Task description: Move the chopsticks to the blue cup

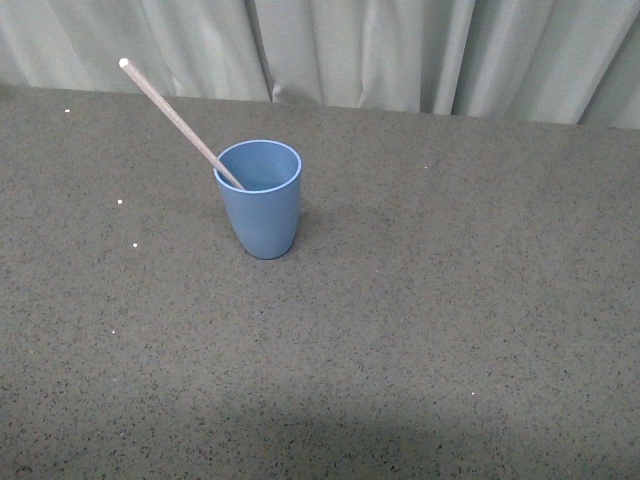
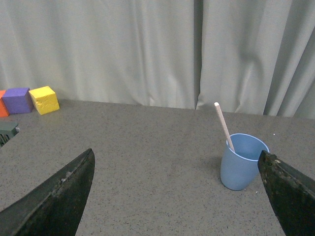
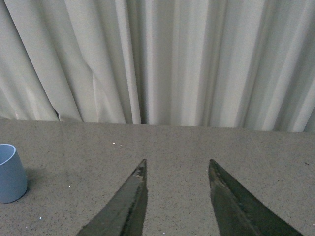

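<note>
The blue cup (image 1: pixel 261 198) stands upright on the grey table. The chopstick (image 1: pixel 176 120), a thin pale stick, stands in it and leans out over the rim toward the back left. Neither arm shows in the front view. In the left wrist view the cup (image 2: pixel 241 162) with the chopstick (image 2: pixel 222 124) stands beyond my left gripper (image 2: pixel 175 157), which is open wide and empty, its fingers apart from the cup. My right gripper (image 3: pixel 177 167) is open and empty over bare table; the cup (image 3: pixel 10 173) shows at that view's edge, well apart from it.
Purple (image 2: pixel 17 100) and yellow (image 2: pixel 44 100) blocks, with an orange one at the frame edge, sit by the curtain (image 1: pixel 400 50) at the table's back. A dark object (image 2: pixel 7 132) lies near them. The curtain closes off the far edge.
</note>
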